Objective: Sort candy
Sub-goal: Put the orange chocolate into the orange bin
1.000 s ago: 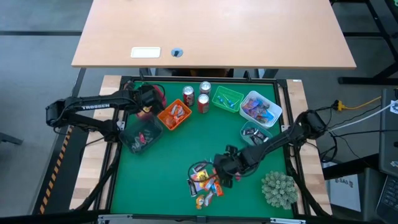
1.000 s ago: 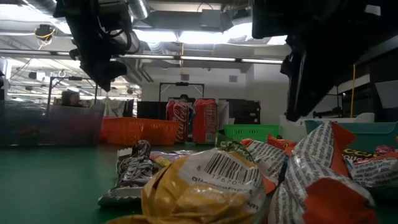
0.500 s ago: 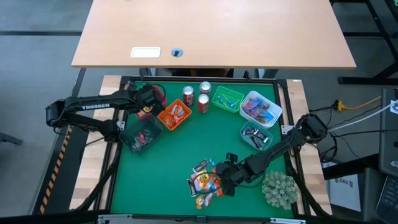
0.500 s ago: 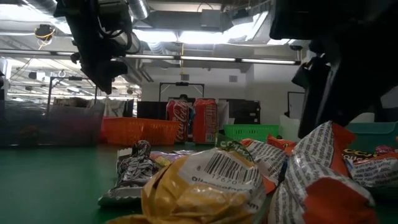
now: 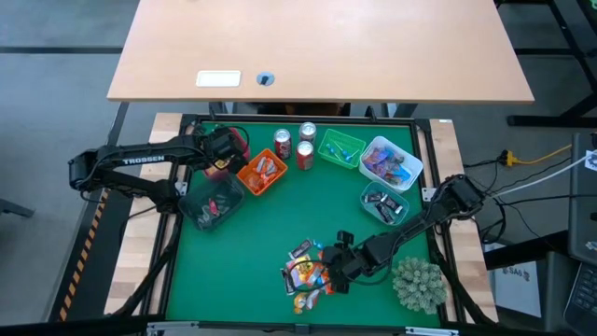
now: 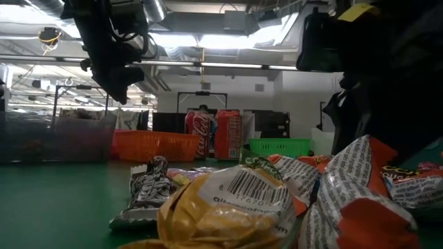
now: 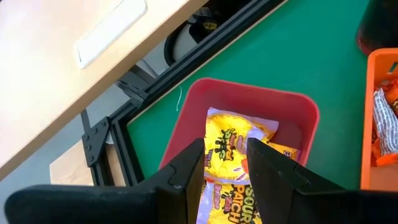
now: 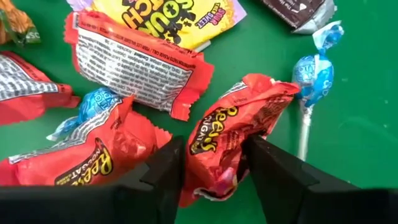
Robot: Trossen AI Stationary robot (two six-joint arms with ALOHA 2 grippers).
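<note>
Reading labels first: REESE'S on the orange wrapper (image 8: pixel 233 134) sitting between the right gripper (image 8: pixel 214 163) fingers; SOUR PATCH on the yellow pack (image 8: pixel 165 18) past it, and on the yellow packs (image 7: pixel 233 149) in the red bin (image 7: pixel 292 112) under the left gripper (image 7: pixel 225 171). TROSSEN printed along the left arm (image 5: pixel 140 161) in high view. Coca-Cola script on the soda cans (image 6: pixel 214 135) in low view only.

Right wrist view only: blue lollipop (image 8: pixel 312 71) on a thin stick just beside the Reese's pack, dark wrapper (image 8: pixel 298 9) beyond it, two more orange packs (image 8: pixel 134 62) lying label-down, barcode text showing. Fingers straddle the Reese's pack, both touching its sides; not lifted, pack lies on the green mat (image 8: pixel 354 112).

High view only: candy pile (image 5: pixel 306 273) near the front middle of the mat, right gripper (image 5: pixel 338 269) at its right edge, arm stretched low from the right side. Plant ball (image 5: pixel 417 283) just right of that arm. Orange bin (image 5: pixel 261 172), green bin (image 5: pixel 340 147), and clear bins along the back.

Left arm reaches to the back left corner, gripper hovering over the red bin, fingers apart, nothing between them.

Low view: barcode on a yellow wrapper (image 6: pixel 228 207) up close, silver-dark wrapper (image 6: pixel 149 190) beside it.
</note>
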